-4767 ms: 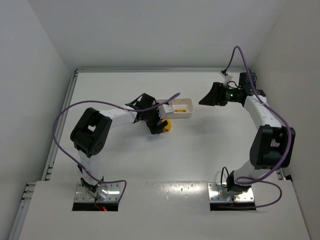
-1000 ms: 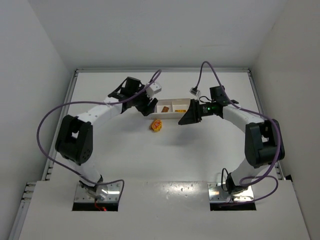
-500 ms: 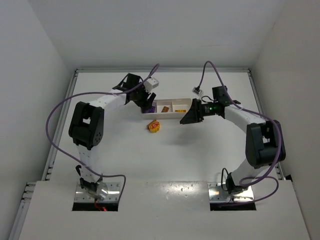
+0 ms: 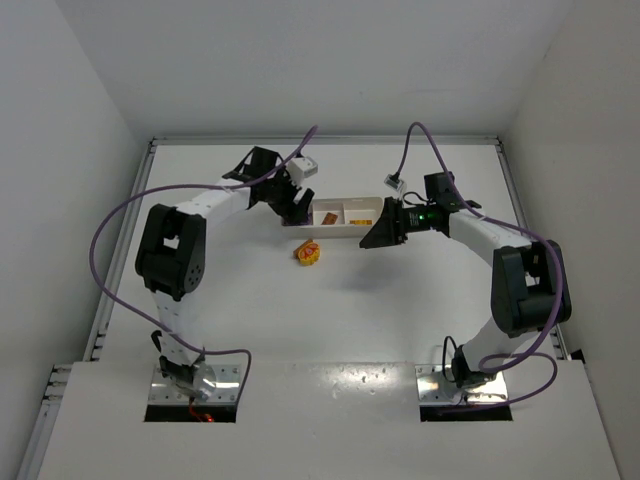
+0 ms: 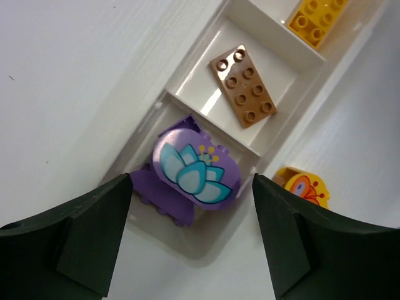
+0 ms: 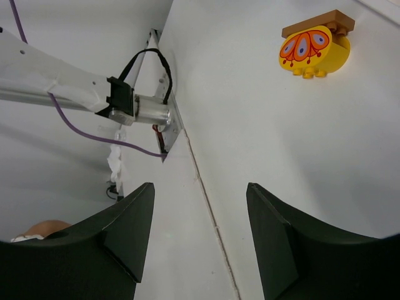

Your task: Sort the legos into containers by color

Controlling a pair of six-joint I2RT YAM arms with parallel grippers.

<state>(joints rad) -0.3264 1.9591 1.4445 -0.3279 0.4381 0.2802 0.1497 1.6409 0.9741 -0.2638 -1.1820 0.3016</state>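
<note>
The white tray (image 4: 345, 233) lies mid-table, and its dividing wall (image 5: 212, 125) shows in the left wrist view. Its nearest compartment holds the rounded purple lego with a light blue flower (image 5: 197, 169), resting on a purple brick (image 5: 156, 195). The middle compartment holds a flat brown-orange brick (image 5: 250, 86), the far one a yellow brick (image 5: 315, 19). A yellow rounded lego with a butterfly print (image 4: 308, 252) (image 5: 303, 186) (image 6: 315, 47) lies on the table in front of the tray. My left gripper (image 4: 297, 207) (image 5: 190, 250) is open and empty above the purple compartment. My right gripper (image 4: 372, 238) (image 6: 200, 250) is open and empty at the tray's right end.
White walls enclose the table on three sides. A metal rail (image 4: 125, 250) runs along the left edge. The left arm's base and purple cable (image 6: 134, 109) show in the right wrist view.
Since 4.8 s ago both arms have swung in to the tray's ends. In the last half second the left gripper shifted slightly over the left compartment. The right arm is still.
</note>
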